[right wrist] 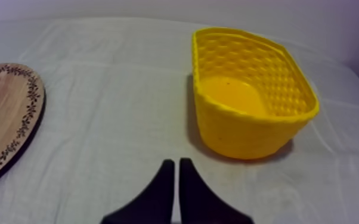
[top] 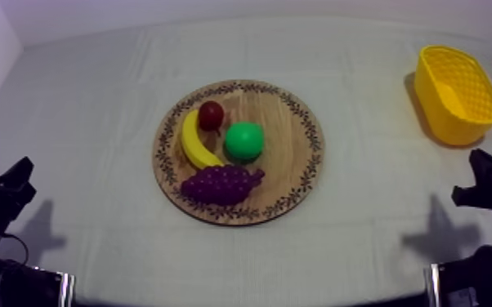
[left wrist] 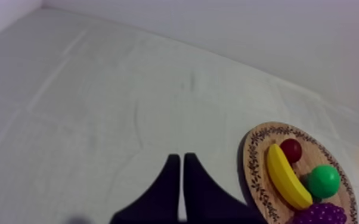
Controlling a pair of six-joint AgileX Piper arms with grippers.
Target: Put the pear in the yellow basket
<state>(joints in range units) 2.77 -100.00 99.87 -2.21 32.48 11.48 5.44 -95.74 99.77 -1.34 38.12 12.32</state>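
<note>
1. Grey-white cloth (top: pixel 86 90) is covering the whole table, with a pale wall closing off the far side.
2. Sitting at the table's middle, where either arm should be able to reach it, is the round wooden board (top: pixel 292 167) with its patterned rim.
3. The green pear (top: pixel 243 140) is lying near the board's centre. It is just beside the inner curve of the banana (top: pixel 192 143), with the small red fruit (top: pixel 211 115) close on its far side and the grapes (top: pixel 221 184) close on its near side.
4. Only the pear's side towards the basket is facing bare wood, so that looks like the freest line of approach.
5. The yellow basket (top: pixel 449 114) is standing upright at the table's far right, well apart from the board. Its mouth is facing up and its floor is bare, ready to take the fruit.
6. My left gripper (left wrist: pixel 179 157) is resting low at its own side. Its fingers are pressed together into a narrow wedge with nothing between them, and they are pointing over bare cloth beside the board.
7. My right gripper (right wrist: pixel 174 161) is likewise clenched on nothing and is aiming at the cloth between the board and the basket.
8. By my reading the task is not yet begun. The right arm is looking like the better choice, since the basket is on its side. It will need to part its fingers before descending, and it risks nudging the neighbouring fruit.
</note>
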